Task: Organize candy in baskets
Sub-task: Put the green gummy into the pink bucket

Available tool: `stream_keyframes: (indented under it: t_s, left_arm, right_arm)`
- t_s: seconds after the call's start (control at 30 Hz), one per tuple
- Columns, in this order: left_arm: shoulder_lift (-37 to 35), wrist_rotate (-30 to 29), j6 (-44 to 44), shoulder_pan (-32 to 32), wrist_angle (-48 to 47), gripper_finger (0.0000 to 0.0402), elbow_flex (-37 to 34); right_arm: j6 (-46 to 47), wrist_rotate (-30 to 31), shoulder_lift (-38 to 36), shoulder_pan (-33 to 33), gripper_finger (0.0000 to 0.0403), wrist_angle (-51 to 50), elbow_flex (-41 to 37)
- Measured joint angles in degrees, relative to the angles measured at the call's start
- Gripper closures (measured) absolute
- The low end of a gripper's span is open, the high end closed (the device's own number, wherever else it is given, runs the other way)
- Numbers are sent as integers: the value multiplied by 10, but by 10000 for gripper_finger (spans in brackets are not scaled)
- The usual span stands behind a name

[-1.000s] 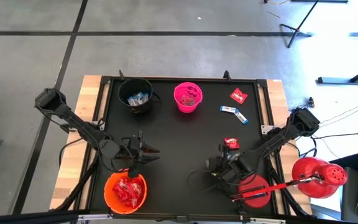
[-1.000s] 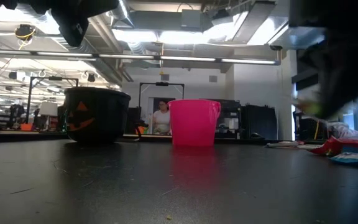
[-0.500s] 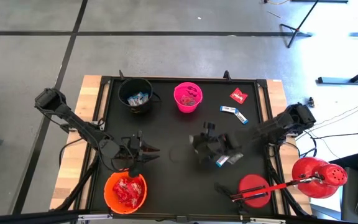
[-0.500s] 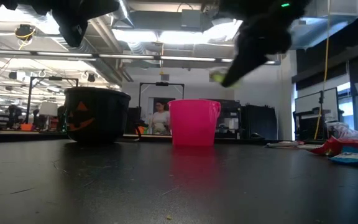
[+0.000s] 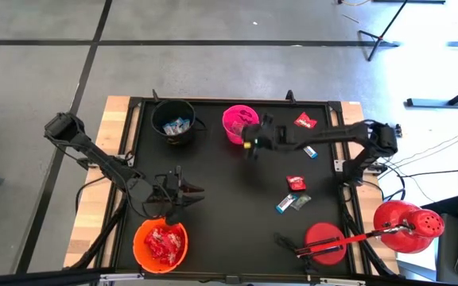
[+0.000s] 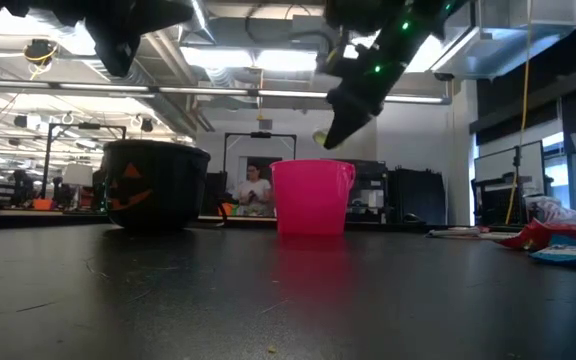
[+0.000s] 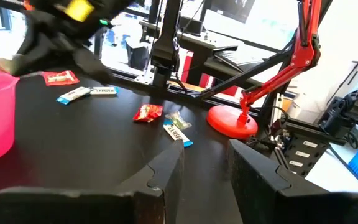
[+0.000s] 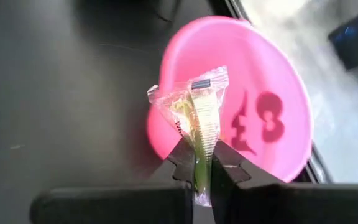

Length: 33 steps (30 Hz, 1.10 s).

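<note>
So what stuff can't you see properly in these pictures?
- What is inside the pink bucket: low view, its wall hides it.
- Words on the greenish candy pinched in the right gripper: too small.
- Which sweets fill the black bucket: high view, too small.
- Bases of the left gripper's fingers: left wrist view, cut off by the edge.

Around your table lies a grey floor (image 5: 213, 56) crossed by dark lines. Ahead, ceiling lights (image 6: 268, 55) glow over a far white wall (image 6: 408, 135) with a dark doorway (image 6: 258, 150); a person (image 6: 255, 190) stands there, perhaps behind a counter.
</note>
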Motion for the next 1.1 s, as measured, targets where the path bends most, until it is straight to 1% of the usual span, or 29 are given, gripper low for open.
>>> stream_keyframes:
  t_s: [0.1,0.17,0.27,0.33,0.43,0.63,0.73,0.83,0.97,1.1]
  left_arm:
    - [0,-9,0,0,-2,286,0]
    - [0,-15,0,0,-2,286,0]
    - [0,-21,0,0,-2,286,0]
    - [0,-21,0,0,-2,286,0]
    - [0,-21,-1,0,-2,286,0]
    - [0,-22,-2,0,-2,286,0]
    - [0,-22,-11,0,-2,286,0]
    - [0,-21,-12,0,-3,286,0]
    - [0,-21,-12,0,-5,286,0]
    - [0,-21,-22,0,-3,286,0]
  right_arm:
    - [0,-47,0,-43,381,5,0]
    - [0,-91,0,-66,380,10,0]
    - [0,-140,0,-89,368,17,0]
    - [1,-151,0,-100,350,17,0]
    - [5,-150,0,-104,315,15,0]
    - [5,-136,-5,-92,253,5,0]
    - [21,-133,-22,-75,239,-20,0]
    - [34,-146,-45,-43,236,-65,0]
    - [59,-161,-71,29,235,-140,0]
    - [127,-165,-77,119,235,-204,0]
